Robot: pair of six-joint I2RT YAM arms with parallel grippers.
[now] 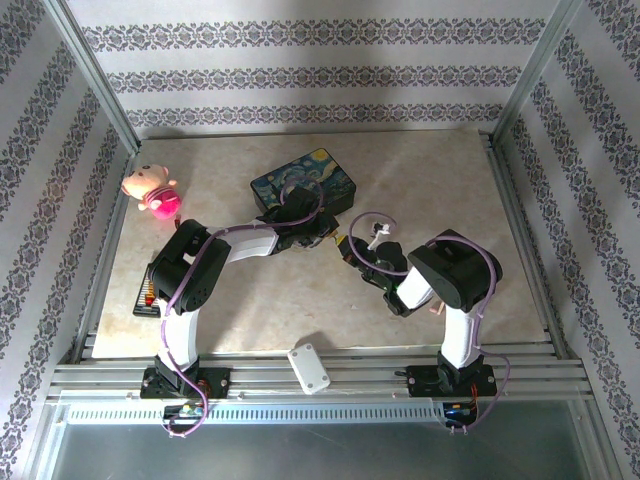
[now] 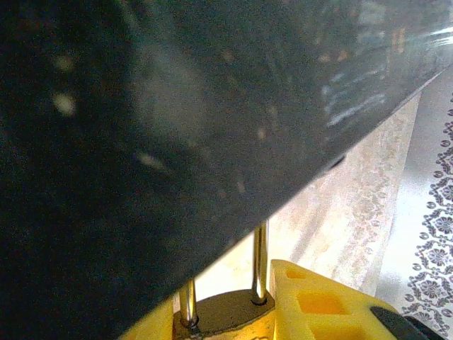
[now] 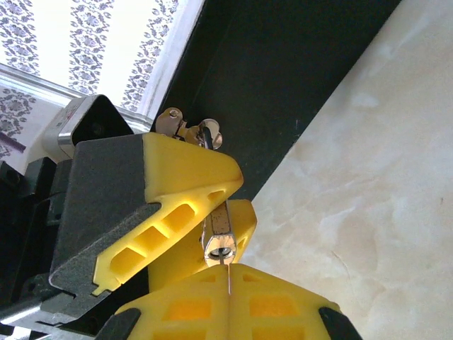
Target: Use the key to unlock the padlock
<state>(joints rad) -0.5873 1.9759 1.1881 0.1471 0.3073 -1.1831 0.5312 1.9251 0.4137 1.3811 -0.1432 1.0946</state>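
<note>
My left gripper (image 2: 225,329) is shut on the small brass padlock (image 2: 228,309), clamping its body between the yellow fingers (image 2: 318,303). The silvery shackle (image 2: 260,262) points up toward the dark blue tin (image 2: 141,142). In the right wrist view the padlock (image 3: 221,230) shows its keyhole end. The thin key (image 3: 227,261) runs from my shut right gripper (image 3: 228,285) into that keyhole. From above, the two grippers meet just in front of the tin, left gripper (image 1: 322,236) and right gripper (image 1: 354,252) tip to tip.
The dark blue painted tin (image 1: 305,183) lies right behind the grippers. A pink toy (image 1: 152,190) sits at the far left, a dark flat case (image 1: 147,290) by the left edge, and a white box (image 1: 309,367) on the front rail. Bare tabletop (image 1: 450,190) spreads to the right.
</note>
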